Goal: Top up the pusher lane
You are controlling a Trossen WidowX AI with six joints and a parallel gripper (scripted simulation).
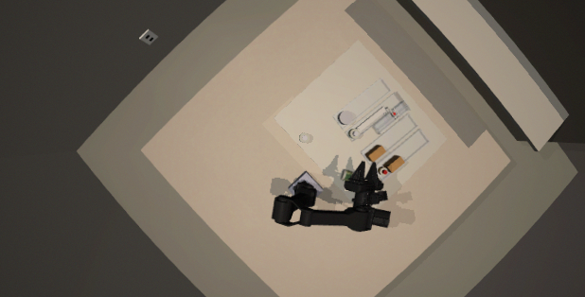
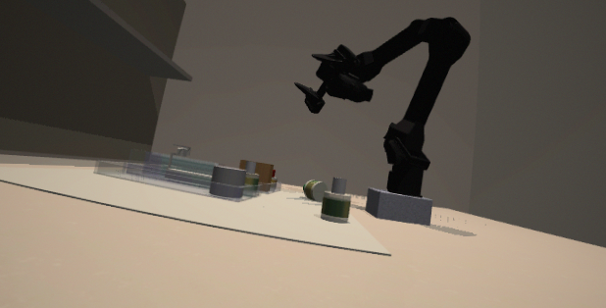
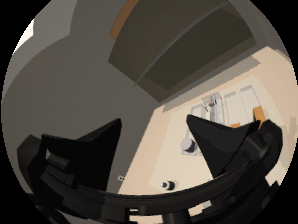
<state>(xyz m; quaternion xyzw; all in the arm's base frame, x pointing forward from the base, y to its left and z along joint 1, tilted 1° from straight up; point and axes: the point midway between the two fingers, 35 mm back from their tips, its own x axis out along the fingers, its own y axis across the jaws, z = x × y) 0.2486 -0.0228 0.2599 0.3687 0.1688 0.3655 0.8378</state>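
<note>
1. A loose jar with a green label and a pale lid is seen upright on the pale mat. It is placed well to the left of the fingertips, only slightly ahead of them, and off to the side of the arm's base block.
2. A second loose jar, also green, is laid on its side. In the top view it is found just beside the fingertips and low beneath them, between them and the base block.
3. Which of the two matches the lane's jar cannot be told at this size.
4. A small pale-lidded jar is held at the front end of the sprung lane, further ahead of the fingers. A rod is seen running back from it along the lane.
5. The gripper is held high over the table and is spread nearly to its widest. Nothing is gripped between its fingers, and no jar is touched by them.
6. A wide grey-lidded jar is stood in the neighbouring lane, beyond the sprung one.
7. Two brown boxes are set in the lanes closest to the fingertips, with a small red-topped item just ahead of them.
8. Shelves are fixed on the wall beyond the lanes.
</note>
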